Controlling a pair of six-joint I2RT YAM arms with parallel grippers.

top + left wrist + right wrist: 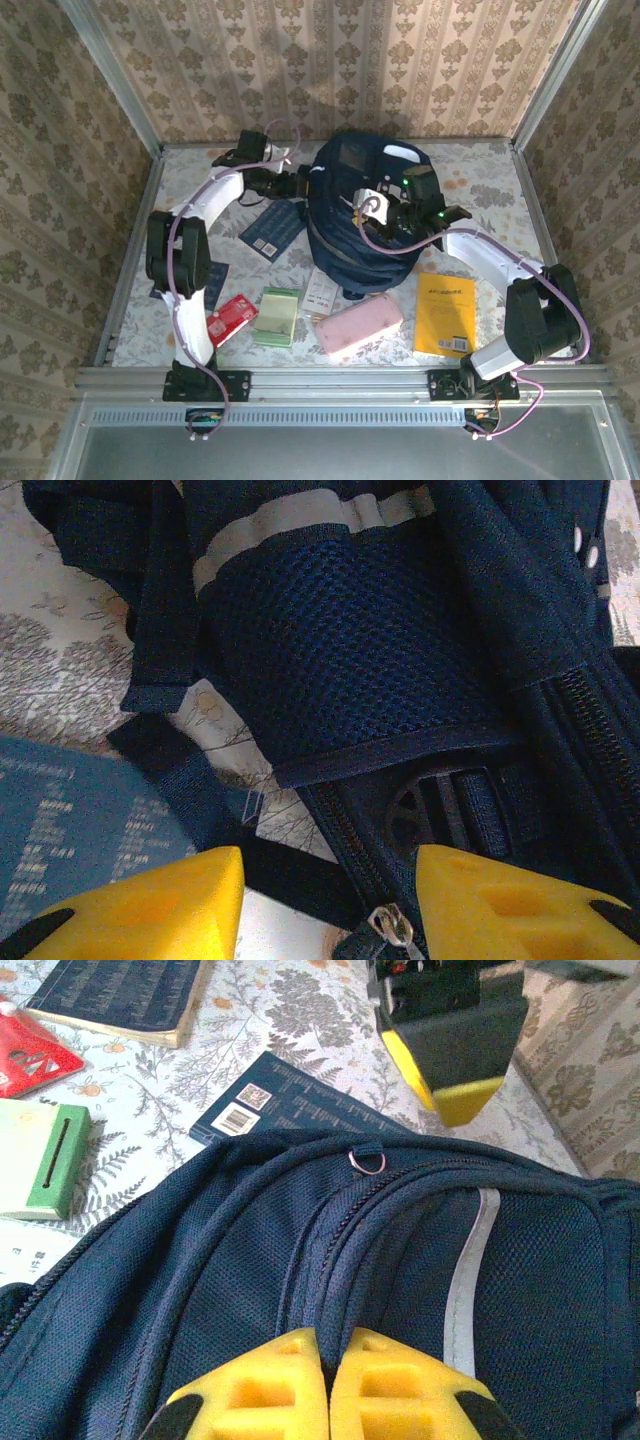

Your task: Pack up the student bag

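student bag half hidden under both arms; left gripper apart at its side, right gripper pressed together on top; floral desk, wallpapered walls.

The left arm rises from its base at seven o'clock of the overhead view, its forearm leaning toward one o'clock and its wrist turned toward three; the left gripper has its yellow fingers spread wide apart; the right arm climbs from five o'clock, elbow out toward three, forearm running toward ten; the right gripper has its pads pressed together.
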